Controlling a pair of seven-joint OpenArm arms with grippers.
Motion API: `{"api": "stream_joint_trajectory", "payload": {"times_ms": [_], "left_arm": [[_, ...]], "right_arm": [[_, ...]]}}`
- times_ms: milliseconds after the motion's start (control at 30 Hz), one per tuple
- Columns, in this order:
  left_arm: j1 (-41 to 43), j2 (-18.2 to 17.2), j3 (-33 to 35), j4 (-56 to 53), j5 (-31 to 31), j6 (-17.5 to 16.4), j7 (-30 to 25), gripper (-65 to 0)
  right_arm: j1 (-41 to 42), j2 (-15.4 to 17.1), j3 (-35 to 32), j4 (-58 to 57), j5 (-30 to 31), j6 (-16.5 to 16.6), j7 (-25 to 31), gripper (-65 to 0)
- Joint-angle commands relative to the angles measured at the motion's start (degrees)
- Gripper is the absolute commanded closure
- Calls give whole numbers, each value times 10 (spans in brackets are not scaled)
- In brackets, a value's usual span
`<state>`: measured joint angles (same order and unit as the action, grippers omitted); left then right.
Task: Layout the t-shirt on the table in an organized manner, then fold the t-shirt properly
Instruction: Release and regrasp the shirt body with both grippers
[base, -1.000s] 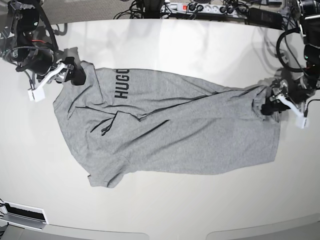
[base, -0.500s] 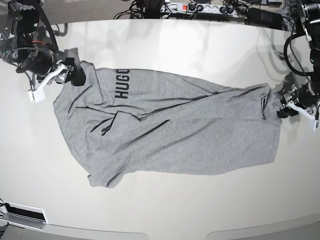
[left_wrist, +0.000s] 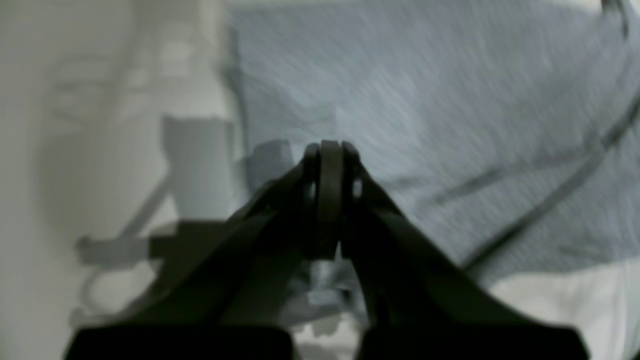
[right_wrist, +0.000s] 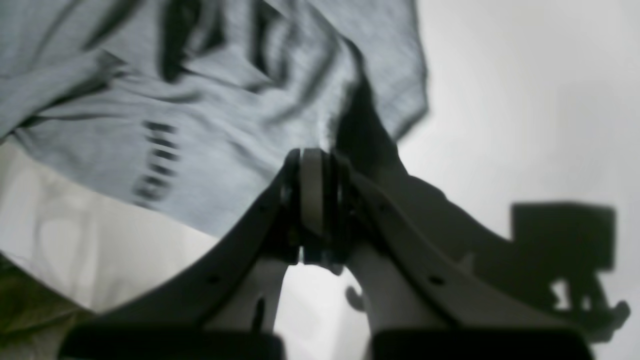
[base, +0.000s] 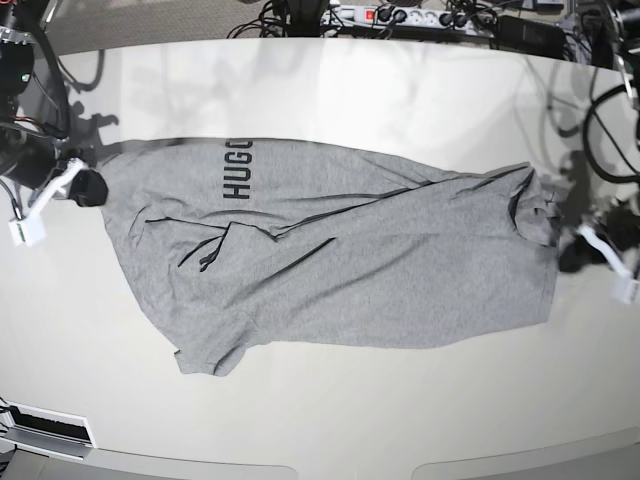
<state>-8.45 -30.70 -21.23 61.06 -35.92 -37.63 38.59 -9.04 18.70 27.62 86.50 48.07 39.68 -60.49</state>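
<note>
T-shirt (base: 340, 270) lies mostly spread across the middle of the bench (base: 330, 420), HUGO print up, long axis running side to side in the base view. Only the left tool is clenched on nothing: left tool (base: 585, 250) sits just off the bunched end at base-view right, right tool (base: 85, 188) most likely pinching the corner near the lettering (wrist views blurred, but left jaws read shut with no cloth between them). Layout isn't done, I'd say: creases run diagonally through the body and one flap is doubled under at the lower edge. Best next move looks like re-gripping the rumpled end and pulling outward, low and slow. Plenty of bare bench all round; cables (base: 420, 18) crowd only the far edge.
</note>
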Motion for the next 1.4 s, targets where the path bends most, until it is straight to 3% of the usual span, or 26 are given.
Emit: {"api": "stream_joint_trajectory", "payload": {"times_ms": [0, 67, 200, 333, 400, 467, 500, 567, 633, 733, 867, 933, 1000, 1167, 1300, 1367], "left_arm": [[-7, -4, 9, 8, -2, -10, -12, 0], [-4, 10, 38, 8, 29, -12, -14, 0], [-5, 23, 94, 8, 102, 11, -67, 0], [-5, 28, 144, 8, 150, 35, -91, 0], [-5, 29, 159, 8, 170, 44, -95, 0], [-1, 29, 164, 7, 191, 64, -107, 0], [1, 29, 164, 7, 196, 76, -113, 0], [5, 29, 164, 7, 199, 93, -116, 0], [7, 29, 164, 7, 198, 94, -116, 0], [6, 29, 164, 7, 198, 89, -116, 0], [6, 29, 164, 7, 189, 87, -117, 0], [6, 29, 164, 7, 189, 88, -118, 0], [7, 29, 164, 7, 190, 88, -118, 0], [6, 29, 164, 7, 190, 90, -119, 0], [7, 30, 164, 7, 199, 93, -120, 0], [8, 29, 164, 7, 211, 112, -120, 0]], "right_arm": [[5, 10, -4, 12, 12, 3, 9, 0], [9, 10, -24, 12, -18, 3, 14, 0], [9, 10, -63, 11, -158, 3, 49, 0], [3, 10, -70, 11, -183, 3, 74, 0], [3, 15, -70, 11, -186, 3, 73, -141], [3, 22, -70, 11, -214, -24, 74, -297], [3, 27, -70, 11, -232, -40, 74, -342], [2, 42, -70, 11, -254, -79, 71, -366], [2, 57, -70, 11, -254, -102, 68, -366], [2, 74, -70, 12, -224, -110, 69, -366], [2, 72, -70, 12, -113, -41, 62, -335], [2, 58, -70, 12, -53, 3, 42, -202], [2, 33, -73, 12, -32, 3, 22, 0], [2, -16, -116, 11, -197, 3, 125, 0], [2, -20, -181, 11, -270, 3, 173, 0], [2, -20, -214, 9, -320, -28, 181, 0]]}}
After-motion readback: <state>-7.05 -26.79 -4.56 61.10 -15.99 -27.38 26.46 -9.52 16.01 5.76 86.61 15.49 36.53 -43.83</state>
